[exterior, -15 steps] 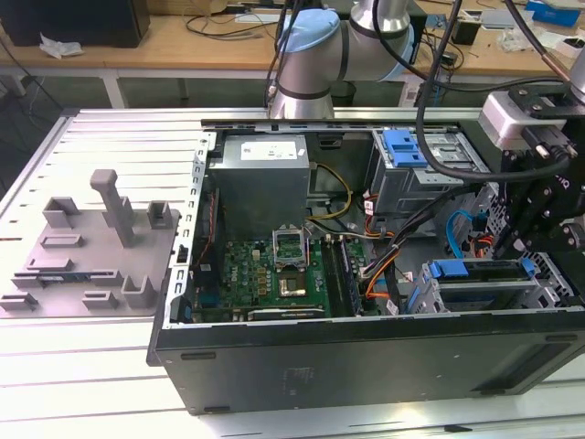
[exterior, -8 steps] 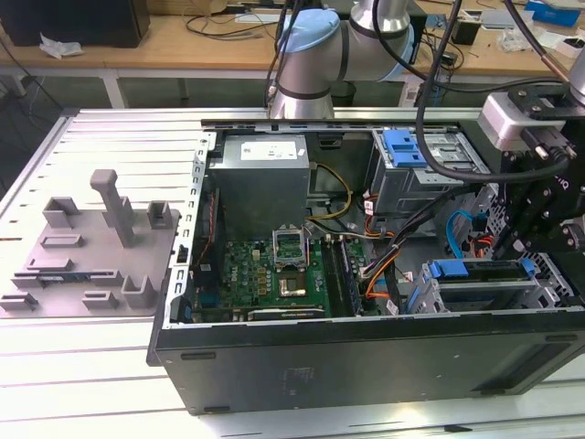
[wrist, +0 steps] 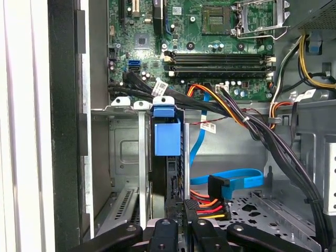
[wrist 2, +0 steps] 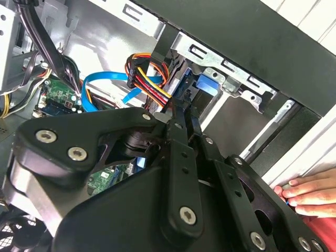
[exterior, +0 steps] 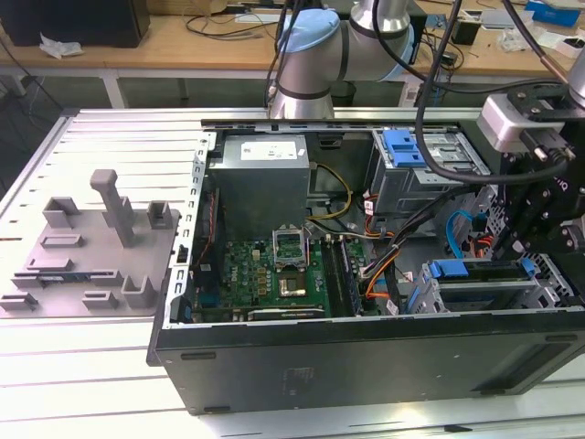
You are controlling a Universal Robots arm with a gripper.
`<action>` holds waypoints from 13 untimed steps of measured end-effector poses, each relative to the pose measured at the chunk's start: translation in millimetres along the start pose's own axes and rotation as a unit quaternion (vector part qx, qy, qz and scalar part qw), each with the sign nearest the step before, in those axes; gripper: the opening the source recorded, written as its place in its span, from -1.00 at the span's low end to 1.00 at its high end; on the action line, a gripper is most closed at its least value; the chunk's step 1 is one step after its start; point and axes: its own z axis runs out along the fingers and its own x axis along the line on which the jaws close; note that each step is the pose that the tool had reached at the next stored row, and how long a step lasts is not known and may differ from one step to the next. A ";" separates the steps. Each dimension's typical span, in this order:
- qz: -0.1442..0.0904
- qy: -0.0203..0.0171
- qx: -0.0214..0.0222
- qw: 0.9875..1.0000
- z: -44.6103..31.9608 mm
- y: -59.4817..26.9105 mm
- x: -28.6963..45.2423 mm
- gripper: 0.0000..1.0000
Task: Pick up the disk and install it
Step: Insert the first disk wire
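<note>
Exterior view up first: a black open-sided computer case (exterior: 366, 366) lies on the pale slatted bench (exterior: 91, 384). It shows its green motherboard (exterior: 274, 274) at centre and a large grey power-supply box (exterior: 260, 174) above that. A blue plastic latch on a grey metal cage (exterior: 402, 146) sits toward the upper right. A grey moulded fixture plate (exterior: 82, 247) rests on the bench at the left of the frame, well apart from the action. The pale blue-and-silver robot arm (exterior: 315, 55) reaches in from the top. The disk (exterior: 484, 273), with its blue plastic bracket, stands on edge in the drive bay at the lower right of the case. Over to the first wrist view, and the disk's blue bracket (wrist: 167, 139) sits near the centre. Its dark edge runs down the frame to the black pincer (wrist: 182, 203) at the bottom edge. A connector with red, orange and yellow wires (wrist: 207, 202) lies just beside the tips, and a flat blue cable (wrist: 236, 178) curls to its right. In the second wrist view the pincer (wrist 2: 185, 105) is drawn narrow, its two fingers (wrist 2: 176, 136) almost together. The tips point at a blue tab (wrist 2: 207, 84) above centre. Whether they actually clamp the disk, I cannot tell. A person's hand (wrist 2: 310, 191) rests at the lower right of that frame.
</note>
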 end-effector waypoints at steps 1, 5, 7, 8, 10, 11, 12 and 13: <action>0.000 0.000 0.000 1.000 0.1 -0.1 0.0 -0.66; 0.000 0.000 0.000 1.000 0.7 -0.2 0.0 -0.66; 0.000 0.000 0.000 1.000 1.0 -0.2 0.0 -0.66; 0.000 0.000 0.000 1.000 1.2 -0.2 0.0 -0.66; 0.000 0.000 0.000 1.000 1.7 -0.3 0.0 -0.66; 0.000 0.000 0.000 1.000 2.0 -0.3 0.0 -0.66; 0.000 0.000 0.000 1.000 2.1 -0.3 0.0 -0.66; 0.000 0.000 0.000 1.000 2.3 -0.3 0.0 -0.66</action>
